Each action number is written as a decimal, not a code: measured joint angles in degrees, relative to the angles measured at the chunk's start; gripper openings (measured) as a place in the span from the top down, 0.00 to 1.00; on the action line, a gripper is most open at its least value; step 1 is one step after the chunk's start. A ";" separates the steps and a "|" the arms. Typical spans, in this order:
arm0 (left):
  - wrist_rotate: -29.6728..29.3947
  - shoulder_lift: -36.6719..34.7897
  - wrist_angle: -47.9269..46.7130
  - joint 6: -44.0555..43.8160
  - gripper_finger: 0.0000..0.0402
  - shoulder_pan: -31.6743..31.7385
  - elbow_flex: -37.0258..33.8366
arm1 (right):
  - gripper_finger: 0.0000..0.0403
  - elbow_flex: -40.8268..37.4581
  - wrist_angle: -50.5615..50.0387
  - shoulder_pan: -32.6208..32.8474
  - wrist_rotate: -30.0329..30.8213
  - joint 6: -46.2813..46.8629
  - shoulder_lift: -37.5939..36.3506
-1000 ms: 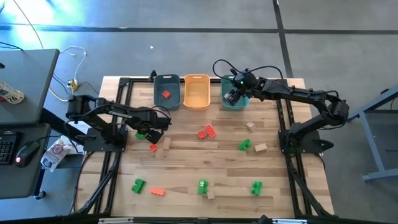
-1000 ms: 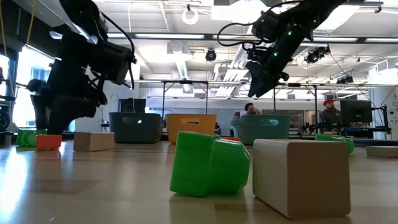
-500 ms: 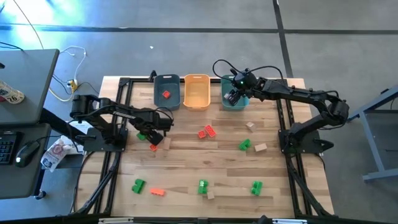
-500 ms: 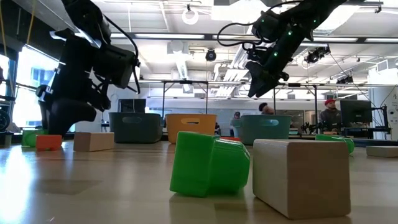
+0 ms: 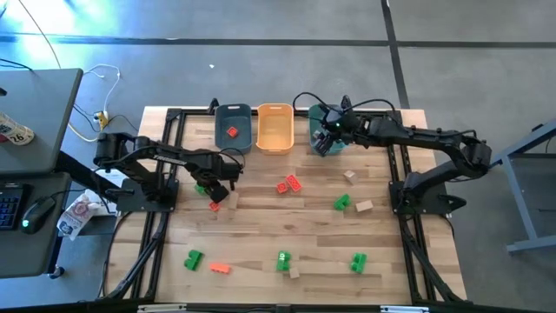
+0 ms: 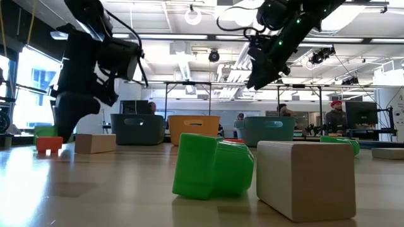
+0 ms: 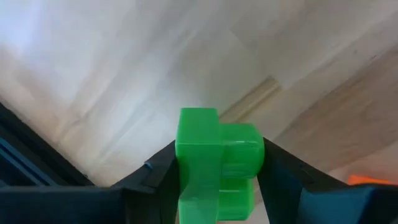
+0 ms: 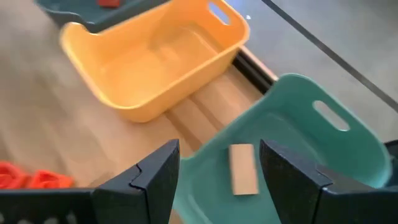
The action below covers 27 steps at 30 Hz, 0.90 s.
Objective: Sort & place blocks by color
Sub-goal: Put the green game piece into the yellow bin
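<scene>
- Compared with a second ago, the left gripper [image 5: 211, 189] has been drawn in from wide spread; its fingers [image 7: 281, 168] are now pressed against both sides of a green block [image 7: 216, 163], which is pinched between them near the table's left edge, just above the wooden top.
- In the low view this green block [image 6: 45, 131] is seen raised slightly above the orange block beside it, where earlier it lay lower and farther left.
- The right gripper [image 5: 325, 139] has been moved a little leftward over the teal bin [image 5: 331, 146]; its fingers are held spread with nothing between them, unchanged in width.
- One tan block [image 8: 241, 168] lies inside the teal bin, as seen in the right wrist view.
- One red block [image 5: 232, 132] lies in the blue-grey bin [image 5: 233, 114].
- No block is visible in the orange-yellow bin [image 5: 274, 129].
- Counted in the high view on the table: four green blocks besides the one held.
- Red-orange blocks on the table: a touching pair [image 5: 288, 184], one [image 5: 215, 206] just beside the left gripper, one [image 5: 219, 269] near the front edge.
- Tan blocks on the table: [image 5: 350, 176], [image 5: 364, 206], [image 5: 233, 199] and a small one [image 5: 294, 273].
</scene>
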 joint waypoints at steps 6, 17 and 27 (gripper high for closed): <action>-1.69 -4.08 0.02 1.40 0.64 -1.25 2.44 | 0.48 -0.01 0.02 4.85 -0.04 2.99 0.01; -1.47 -11.68 8.06 8.60 0.63 -1.20 7.64 | 0.48 0.00 0.80 12.67 -0.07 8.19 0.01; -2.51 -12.62 29.73 19.95 0.63 1.34 10.48 | 0.48 0.00 3.10 17.18 0.57 8.04 0.03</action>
